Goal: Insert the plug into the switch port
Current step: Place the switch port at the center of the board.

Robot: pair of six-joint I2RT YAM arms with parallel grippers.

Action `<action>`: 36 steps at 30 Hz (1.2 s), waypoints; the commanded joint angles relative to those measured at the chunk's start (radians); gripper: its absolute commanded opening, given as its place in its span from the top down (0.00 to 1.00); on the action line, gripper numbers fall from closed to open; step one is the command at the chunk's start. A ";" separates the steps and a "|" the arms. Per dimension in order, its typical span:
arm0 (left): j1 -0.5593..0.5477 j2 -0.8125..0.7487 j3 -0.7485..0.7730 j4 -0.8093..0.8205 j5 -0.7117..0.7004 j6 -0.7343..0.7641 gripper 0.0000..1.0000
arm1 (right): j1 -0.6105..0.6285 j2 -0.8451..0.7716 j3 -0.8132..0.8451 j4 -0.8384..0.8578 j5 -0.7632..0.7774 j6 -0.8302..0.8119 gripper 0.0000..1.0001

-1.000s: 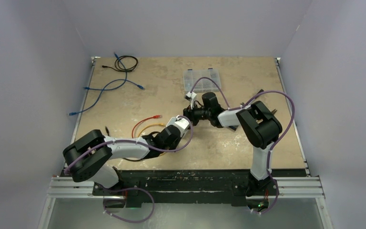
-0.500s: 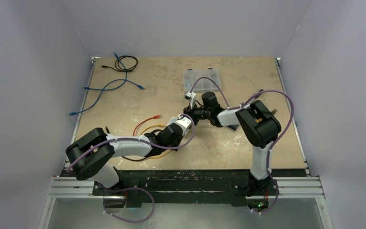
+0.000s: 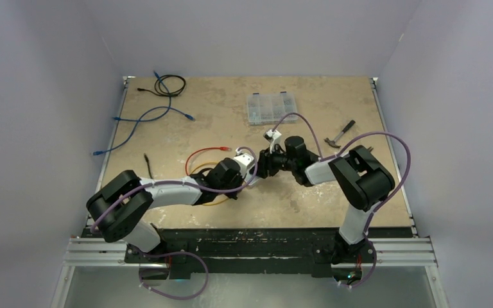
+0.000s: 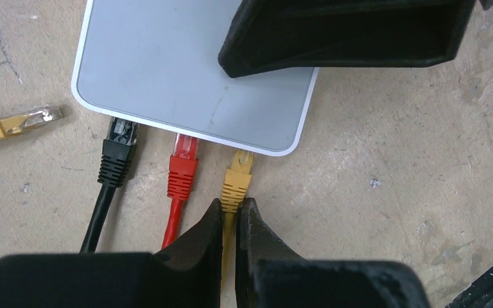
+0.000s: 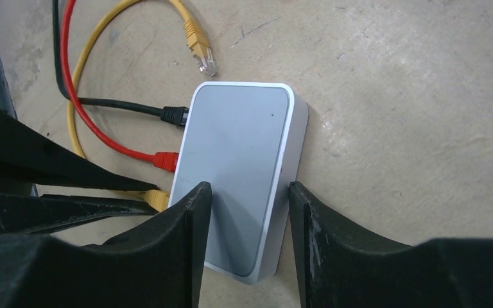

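The grey switch (image 4: 192,70) lies flat on the table and also shows in the right wrist view (image 5: 244,160). A black plug (image 4: 119,151), a red plug (image 4: 183,168) and a yellow plug (image 4: 236,183) sit in ports along its edge. My left gripper (image 4: 230,215) is shut on the yellow cable just behind the yellow plug's boot. My right gripper (image 5: 247,218) is open around the switch's near end, one finger (image 5: 186,224) over its top face and the other beside its right side. In the top view the left gripper (image 3: 247,170) and right gripper (image 3: 263,163) meet at mid-table.
A loose yellow plug (image 5: 199,54) lies beside the switch, also in the left wrist view (image 4: 22,122). Red, yellow and black cables loop left of it (image 3: 199,157). A clear parts box (image 3: 271,107), hammer (image 3: 340,133), blue cable (image 3: 144,119) and black cable coil (image 3: 170,85) lie farther off.
The right gripper and the switch have shifted a little to the right and nearer. The left gripper has stayed about where it was. The red cable loop has moved a little to the right.
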 commanded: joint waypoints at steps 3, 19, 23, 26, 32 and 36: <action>0.031 0.024 0.051 0.258 -0.013 -0.012 1.00 | 0.112 -0.050 -0.073 0.097 -0.129 0.246 0.52; 0.110 -0.164 -0.056 0.462 -0.040 0.104 1.00 | 0.167 0.077 -0.053 0.129 -0.154 0.267 0.53; 0.117 -0.147 -0.026 0.504 -0.023 0.093 1.00 | 0.168 0.083 -0.051 0.131 -0.154 0.272 0.53; 0.115 -0.081 0.015 0.495 0.018 0.084 1.00 | 0.169 0.079 -0.047 0.128 -0.156 0.273 0.53; 0.116 -0.001 -0.013 0.557 0.037 0.063 1.00 | 0.174 0.071 -0.044 0.117 -0.156 0.267 0.54; 0.117 -0.021 -0.035 0.541 0.029 0.097 1.00 | 0.173 0.059 -0.040 0.074 -0.167 0.238 0.54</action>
